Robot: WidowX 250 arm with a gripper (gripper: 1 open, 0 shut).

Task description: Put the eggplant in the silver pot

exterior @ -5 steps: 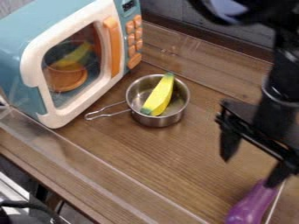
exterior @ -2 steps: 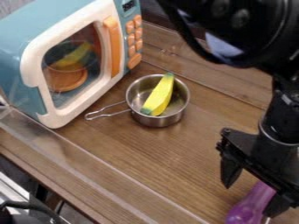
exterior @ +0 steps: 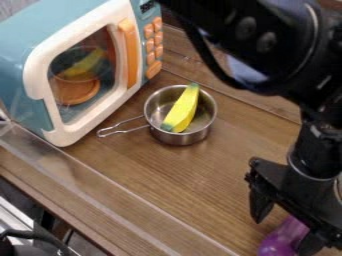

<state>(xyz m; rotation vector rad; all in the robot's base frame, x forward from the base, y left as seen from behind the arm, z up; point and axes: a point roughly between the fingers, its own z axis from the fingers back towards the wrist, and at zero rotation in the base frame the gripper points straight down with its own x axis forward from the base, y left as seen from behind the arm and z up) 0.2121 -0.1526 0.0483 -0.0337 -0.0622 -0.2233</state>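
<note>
Eggplant at table's near edge (cramped)

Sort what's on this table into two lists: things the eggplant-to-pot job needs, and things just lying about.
Needed for the job:
- eggplant, purple, at the bottom right edge, mostly hidden under the gripper
- silver pot, with a wire handle
- gripper, open, right above the eggplant

Just lying about:
- yellow banana toy, sitting in the pot
- toy microwave, with toys visible behind its door

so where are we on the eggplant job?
Nothing done yet: the silver pot holds only a yellow banana toy. In hand: the open gripper sits over the eggplant at the table's near edge. Left: grasp, carry, drop into the pot.
</note>
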